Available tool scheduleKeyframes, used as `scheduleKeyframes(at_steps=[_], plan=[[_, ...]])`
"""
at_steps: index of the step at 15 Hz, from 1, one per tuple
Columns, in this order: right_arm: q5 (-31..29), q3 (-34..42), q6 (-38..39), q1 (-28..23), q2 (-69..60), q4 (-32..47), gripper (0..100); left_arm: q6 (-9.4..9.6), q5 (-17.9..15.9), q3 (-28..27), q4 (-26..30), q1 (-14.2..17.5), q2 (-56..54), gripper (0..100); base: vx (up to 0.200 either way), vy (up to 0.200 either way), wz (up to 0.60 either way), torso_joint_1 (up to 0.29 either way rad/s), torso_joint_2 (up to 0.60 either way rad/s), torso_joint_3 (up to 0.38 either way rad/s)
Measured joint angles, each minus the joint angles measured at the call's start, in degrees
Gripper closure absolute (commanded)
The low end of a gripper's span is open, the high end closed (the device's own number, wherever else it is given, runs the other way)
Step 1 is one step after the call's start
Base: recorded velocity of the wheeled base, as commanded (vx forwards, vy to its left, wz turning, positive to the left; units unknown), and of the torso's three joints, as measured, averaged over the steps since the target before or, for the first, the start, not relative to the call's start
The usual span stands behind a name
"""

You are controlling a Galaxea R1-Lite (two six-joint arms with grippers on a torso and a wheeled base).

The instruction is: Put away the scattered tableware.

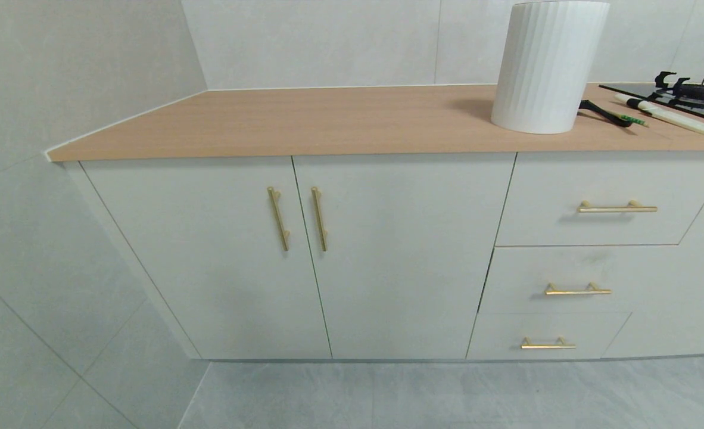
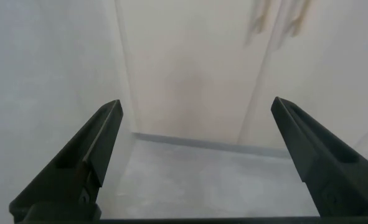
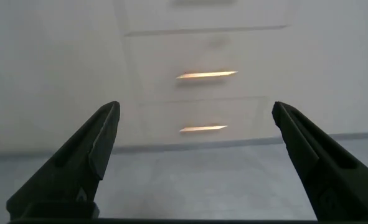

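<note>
Nearby, ribbed white canister beside utensils, cabinet doors closed.

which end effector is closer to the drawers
Right. The right end effector, open, sits low in front of the drawers, facing their handles. The left end effector, also open, faces the doors, off to the drawers' left.

Left gripper: two fingers, matte black, long wedge form tapering to narrow blunt tips; flat, slightly lighter upper faces; a small stepped notch on the inner edge of one finger near its base; right gripper: matching pair of fingers, same dark matte finish; same tapered wedge profile; plain faces, edges straight and sharply cut.
</note>
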Motion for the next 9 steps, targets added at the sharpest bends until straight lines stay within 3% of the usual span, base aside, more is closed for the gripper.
scheduleKeyframes(at_steps=[1, 4, 5, 7, 8, 9], plan=[[0.3, 0.0, -0.4, 0.0, 0.0, 0.0, 0, 0.2, 0.0, 0.3, -0.5, -0.1, 0.0, 0, 0.0, 0.0, 0.0, 0.0, 0.0, 0.0], [-1.1, 0.0, 1.2, 0.0, 0.0, 0.0, 0, 4.79, -2.5, 1.0, -0.4, -0.1, 0.0, 0, 0.0, 0.0, 0.0, 0.0, 0.0, 0.0], [-1.1, 0.1, 1.2, 0.0, 0.0, 0.0, 0, 5.36, -4.3, 1.1, -0.3, -0.1, 0.0, 0, 0.0, 0.0, 0.0, 0.0, 0.0, 0.0], [-1.2, 0.1, 1.4, 0.0, 0.0, 0.0, 0, 3.85, -5.0, 1.2, -0.3, -0.1, 0.0, 0, 0.0, 0.0, 0.0, 0.0, 0.0, 0.0], [-1.2, 0.1, 1.4, 0.0, 0.0, 0.0, 0, 4.73, -5.1, 1.2, -0.3, -0.2, 0.1, 0, 0.0, 0.0, 0.0, 0.0, 0.0, 0.0], [-1.2, 0.1, 1.4, 0.0, 0.0, 0.0, 0, 7.06, -5.2, 1.3, -0.3, -0.2, 0.0, 0, 0.0, 0.0, 0.0, 0.0, 0.0, 0.0]])
